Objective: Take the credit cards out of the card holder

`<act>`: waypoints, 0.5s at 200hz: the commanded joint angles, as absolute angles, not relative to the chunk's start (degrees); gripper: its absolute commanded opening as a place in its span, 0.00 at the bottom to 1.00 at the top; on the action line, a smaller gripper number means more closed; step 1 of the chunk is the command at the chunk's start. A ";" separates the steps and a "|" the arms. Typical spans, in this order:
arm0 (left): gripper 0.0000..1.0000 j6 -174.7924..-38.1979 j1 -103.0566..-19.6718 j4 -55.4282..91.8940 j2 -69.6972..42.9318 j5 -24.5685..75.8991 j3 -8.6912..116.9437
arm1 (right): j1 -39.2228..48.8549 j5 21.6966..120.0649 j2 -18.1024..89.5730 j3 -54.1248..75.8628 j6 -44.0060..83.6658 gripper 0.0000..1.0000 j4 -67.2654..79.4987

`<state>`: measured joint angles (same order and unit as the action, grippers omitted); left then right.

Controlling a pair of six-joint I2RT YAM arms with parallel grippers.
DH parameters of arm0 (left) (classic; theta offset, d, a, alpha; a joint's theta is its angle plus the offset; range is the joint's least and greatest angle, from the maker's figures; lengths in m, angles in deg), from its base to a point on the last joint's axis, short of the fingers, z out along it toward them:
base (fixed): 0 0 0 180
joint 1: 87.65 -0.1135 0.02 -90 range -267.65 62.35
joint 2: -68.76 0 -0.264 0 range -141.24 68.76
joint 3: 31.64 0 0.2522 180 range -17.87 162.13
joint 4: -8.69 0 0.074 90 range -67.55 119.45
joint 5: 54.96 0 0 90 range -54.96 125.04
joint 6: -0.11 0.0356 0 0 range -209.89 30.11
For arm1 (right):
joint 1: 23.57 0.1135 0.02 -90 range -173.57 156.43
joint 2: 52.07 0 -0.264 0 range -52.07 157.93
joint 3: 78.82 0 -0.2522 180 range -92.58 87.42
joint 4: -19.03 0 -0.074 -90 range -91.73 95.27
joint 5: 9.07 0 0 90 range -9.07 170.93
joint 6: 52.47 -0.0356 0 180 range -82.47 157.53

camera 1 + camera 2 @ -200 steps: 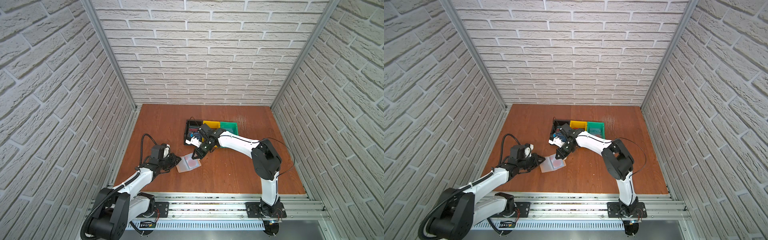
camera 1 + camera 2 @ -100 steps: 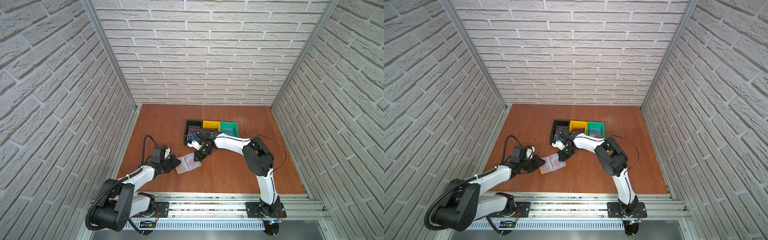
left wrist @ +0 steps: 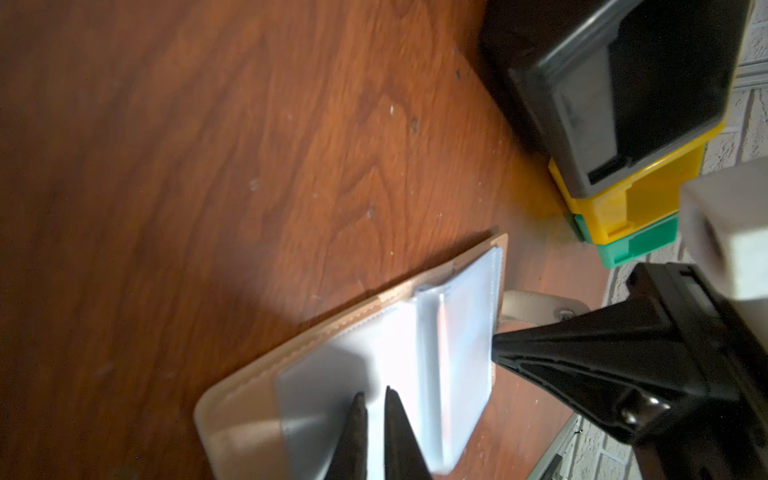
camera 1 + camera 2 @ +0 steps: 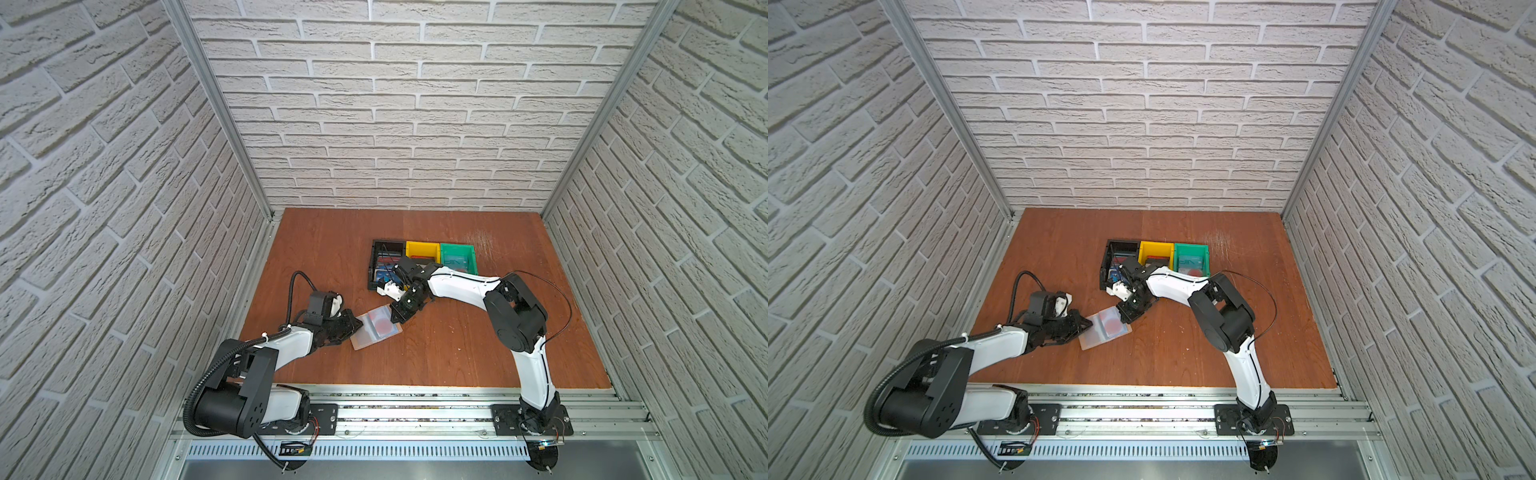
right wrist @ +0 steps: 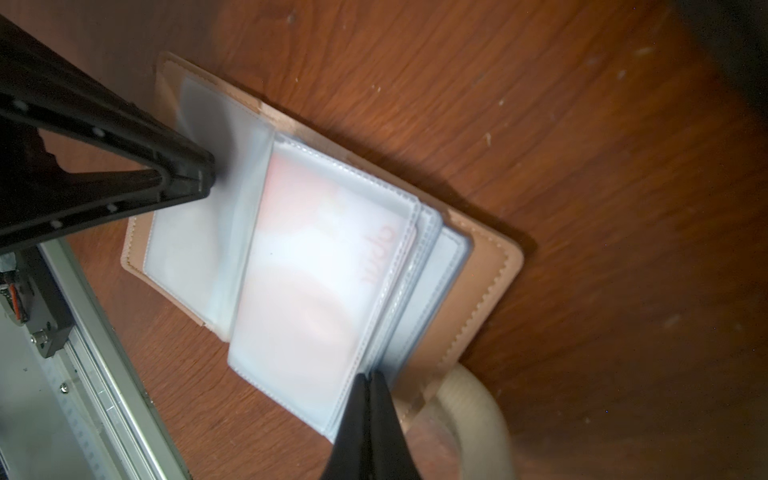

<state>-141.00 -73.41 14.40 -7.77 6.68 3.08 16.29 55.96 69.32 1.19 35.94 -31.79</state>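
Tan card holder [image 5: 478, 286] lies open, pale card [image 5: 316, 282] inside

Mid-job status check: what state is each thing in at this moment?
card holder: open flat on the table, sleeves fanned.
pale card: inside a sleeve, not out.
left gripper: jaws slightly open, tips on a sleeve page.
right gripper: jaws shut at the sleeve stack's edge.
black bin: cards inside.
yellow bin: contents unclear.
green bin: lettered card inside.
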 commanded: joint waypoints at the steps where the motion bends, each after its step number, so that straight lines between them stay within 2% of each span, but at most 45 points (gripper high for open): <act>1: 0.13 -140.50 -73.76 12.54 -8.53 6.88 1.77 | 16.75 54.13 70.43 0.85 35.04 0.06 -30.30; 67: 0.13 -140.91 -73.77 12.96 -6.60 7.31 0.93 | 17.13 53.42 70.04 0.59 34.78 0.05 -29.93; 100: 0.12 -141.01 -75.20 16.95 -1.12 6.15 1.71 | 17.13 53.51 69.49 0.54 34.83 0.05 -30.20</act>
<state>-141.04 -73.89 14.55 -5.54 6.70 2.18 16.51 54.24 69.51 1.19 34.92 -30.92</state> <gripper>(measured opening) 0.124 0.057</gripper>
